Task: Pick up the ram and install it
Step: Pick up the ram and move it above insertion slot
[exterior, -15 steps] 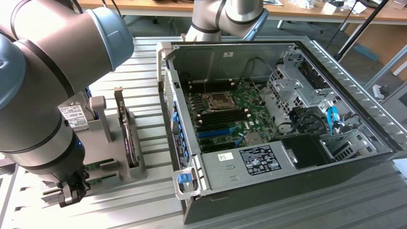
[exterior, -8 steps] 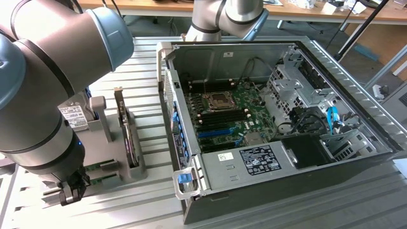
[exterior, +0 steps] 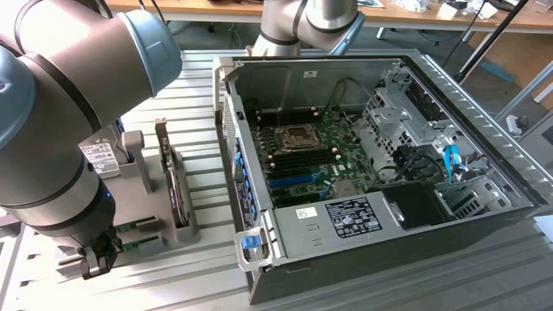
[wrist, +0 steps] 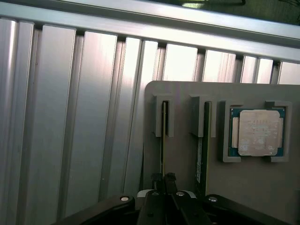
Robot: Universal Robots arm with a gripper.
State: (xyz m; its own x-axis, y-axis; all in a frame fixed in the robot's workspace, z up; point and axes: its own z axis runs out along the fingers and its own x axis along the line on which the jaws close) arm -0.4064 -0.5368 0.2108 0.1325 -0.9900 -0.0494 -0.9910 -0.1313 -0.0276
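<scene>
Your gripper (wrist: 163,179) sits closest, fingers pressed onto the ram (wrist: 163,136), pinching its thin free edge. You'll find the ram standing on edge in a holder (wrist: 187,98) slot, which leaves that edge open to grip. In the exterior view the drive behind the arm (exterior: 52,129) at nine o'clock carries a sticker (exterior: 102,157) you can't read. The holder stands at nine o'clock of the case (exterior: 285,81), whose label (exterior: 346,220) at six o'clock is too small to read.
</scene>
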